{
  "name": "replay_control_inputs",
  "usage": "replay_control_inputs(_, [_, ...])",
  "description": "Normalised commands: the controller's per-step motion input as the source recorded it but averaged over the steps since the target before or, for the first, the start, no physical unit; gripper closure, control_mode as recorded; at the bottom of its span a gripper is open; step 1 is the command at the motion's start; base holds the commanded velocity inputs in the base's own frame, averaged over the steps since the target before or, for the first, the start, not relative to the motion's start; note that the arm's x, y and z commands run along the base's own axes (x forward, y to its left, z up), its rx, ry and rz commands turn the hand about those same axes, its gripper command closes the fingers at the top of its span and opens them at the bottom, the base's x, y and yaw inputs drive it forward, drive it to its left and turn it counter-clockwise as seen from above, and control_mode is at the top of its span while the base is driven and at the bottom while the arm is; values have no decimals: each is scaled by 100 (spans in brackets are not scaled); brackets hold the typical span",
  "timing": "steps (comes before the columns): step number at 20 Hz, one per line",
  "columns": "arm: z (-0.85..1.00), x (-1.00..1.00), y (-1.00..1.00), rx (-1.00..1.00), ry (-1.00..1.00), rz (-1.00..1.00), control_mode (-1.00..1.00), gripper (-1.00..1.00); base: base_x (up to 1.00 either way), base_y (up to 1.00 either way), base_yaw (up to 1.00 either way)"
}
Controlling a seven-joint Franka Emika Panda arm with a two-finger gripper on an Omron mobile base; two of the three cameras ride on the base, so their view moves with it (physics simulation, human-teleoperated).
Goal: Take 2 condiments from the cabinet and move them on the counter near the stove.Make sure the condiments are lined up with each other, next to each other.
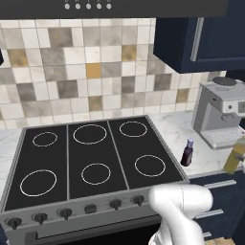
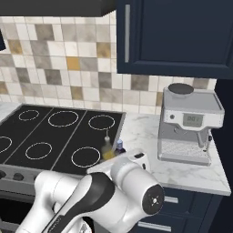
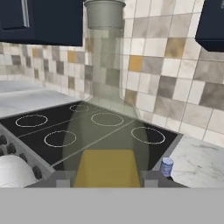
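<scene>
The oil bottle point(image 3: 107, 131) rides clamped in the gripper point(image 3: 107, 181) just beside the dark bottle point(image 1: 187, 153) on the counter point(image 2: 145, 129) right of the stove point(image 1: 91, 158) — a careless set-down topples 1 or both.

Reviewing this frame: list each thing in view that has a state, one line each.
Oil bottle: upright, held between the gripper's fingers, carried near the stove.
Gripper: shut on the oil bottle.
Red-brown bottle: standing upright on the counter, just right of the stove, blue cap on.
Stove: burners bare, nothing on them.
Upper cabinet door: closed.
Coffee machine: standing on the counter, nothing under the spout.
</scene>
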Motion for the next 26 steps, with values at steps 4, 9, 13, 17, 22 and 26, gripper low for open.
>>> replay_control_inputs(4, [-31, 29, 0, 1, 0, 5, -100, 100, 0, 0, 0])
replay_control_inputs(9, [-17, 20, 0, 0, 6, 1, -100, 100, 0, 0, 0])
replay_control_inputs(13, [-19, 27, 0, 0, 8, 0, -100, 100, 0, 0, 0])
replay_control_inputs(17, [-25, 35, -1, 0, 2, 1, -100, 100, 0, 0, 0])
replay_control_inputs(22, [-29, 49, -7, 3, 2, 4, -100, 100, 0, 0, 0])
replay_control_inputs(26, [-27, 36, -14, 1, 3, 3, -100, 100, 0, 0, 0])
